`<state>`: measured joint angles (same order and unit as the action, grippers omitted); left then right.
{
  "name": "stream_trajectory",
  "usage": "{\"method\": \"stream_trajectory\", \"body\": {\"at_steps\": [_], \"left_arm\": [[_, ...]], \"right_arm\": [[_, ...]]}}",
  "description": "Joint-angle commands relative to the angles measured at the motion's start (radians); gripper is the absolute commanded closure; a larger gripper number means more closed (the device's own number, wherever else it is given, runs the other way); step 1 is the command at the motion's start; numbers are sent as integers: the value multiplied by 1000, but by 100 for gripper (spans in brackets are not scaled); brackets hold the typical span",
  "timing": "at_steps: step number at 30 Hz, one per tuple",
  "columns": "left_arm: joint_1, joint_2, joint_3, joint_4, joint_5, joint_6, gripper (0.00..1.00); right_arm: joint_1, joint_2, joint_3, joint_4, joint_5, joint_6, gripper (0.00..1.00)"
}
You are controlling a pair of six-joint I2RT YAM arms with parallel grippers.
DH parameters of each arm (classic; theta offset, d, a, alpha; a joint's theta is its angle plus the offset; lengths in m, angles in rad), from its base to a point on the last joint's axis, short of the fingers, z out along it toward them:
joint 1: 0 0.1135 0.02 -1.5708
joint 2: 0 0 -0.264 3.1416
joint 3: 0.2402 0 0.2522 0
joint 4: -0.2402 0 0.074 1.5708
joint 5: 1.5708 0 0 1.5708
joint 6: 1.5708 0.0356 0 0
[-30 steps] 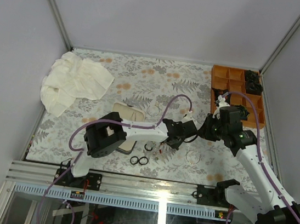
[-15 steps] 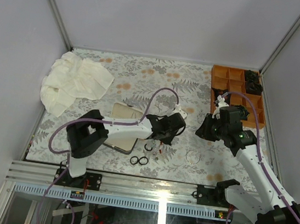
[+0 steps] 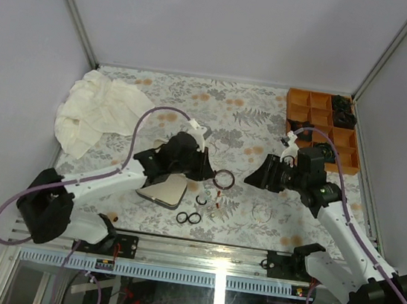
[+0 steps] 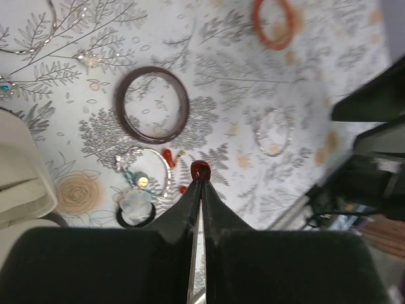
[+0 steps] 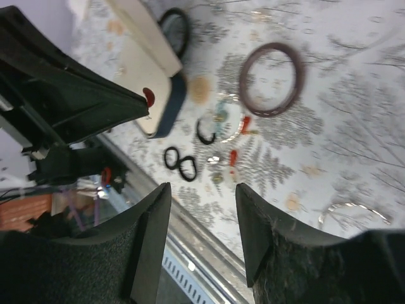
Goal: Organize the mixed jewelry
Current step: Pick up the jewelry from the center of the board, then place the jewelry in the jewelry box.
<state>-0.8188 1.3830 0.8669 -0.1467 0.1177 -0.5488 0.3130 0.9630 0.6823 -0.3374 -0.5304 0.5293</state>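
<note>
My left gripper point(image 3: 203, 165) is shut on a small red bead point(image 4: 200, 169), pinched at its fingertips and held above the table beside the navy case point(image 3: 162, 189). The bead also shows in the right wrist view point(image 5: 149, 96). A dark reddish-brown bangle point(image 3: 223, 178) lies just to the right, seen from both wrists too point(image 4: 152, 104) point(image 5: 271, 78). Below it lie a thin silver hoop with tiny earrings point(image 4: 144, 174), red earrings point(image 5: 233, 156) and two black rings point(image 3: 188, 217) point(image 5: 179, 163). My right gripper point(image 3: 259, 176) is open and empty point(image 5: 202, 190), above the table to the right of the bangle.
An orange divided tray point(image 3: 319, 126) stands at the back right. A crumpled white cloth point(image 3: 100, 112) lies at the back left. A silver hoop point(image 3: 261, 213) lies on the flowered mat front right, another point(image 3: 207, 149) behind the bangle. An orange-red ring point(image 4: 273, 22) lies farther off.
My left arm has drawn back to the left, from right of the jewelry cluster to beside the case, uncovering the bangle. My right gripper has shifted left toward the middle.
</note>
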Motion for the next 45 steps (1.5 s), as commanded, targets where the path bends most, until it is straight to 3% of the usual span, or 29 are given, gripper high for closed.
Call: {"method": "stream_trajectory", "body": {"at_steps": [1, 4, 7, 13, 18, 24, 30, 35, 45], "left_arm": [[69, -142, -104, 237, 210, -92, 100], [138, -238, -189, 389, 351, -178, 100], [195, -300, -263, 558, 470, -291, 100], [252, -309, -374, 942, 594, -581, 100], [257, -255, -433, 1232, 624, -756, 100], [258, -211, -474, 1386, 618, -846, 100], [257, -244, -477, 1297, 605, -792, 100], [257, -296, -454, 1105, 592, -671, 100], [257, -277, -462, 1129, 595, -685, 100]], "right_arm": [[-4, -27, -56, 308, -269, 173, 48], [-3, -20, -95, 490, -347, 287, 47], [-4, 0, -153, 781, -408, 463, 47], [-3, 102, -224, 1267, -440, 772, 43], [3, 178, -226, 1433, -447, 871, 39], [67, 220, -188, 1448, -422, 871, 43], [138, 245, -132, 1364, -386, 824, 47], [171, 249, -111, 1320, -370, 808, 49], [209, 255, -74, 1244, -359, 761, 52]]}}
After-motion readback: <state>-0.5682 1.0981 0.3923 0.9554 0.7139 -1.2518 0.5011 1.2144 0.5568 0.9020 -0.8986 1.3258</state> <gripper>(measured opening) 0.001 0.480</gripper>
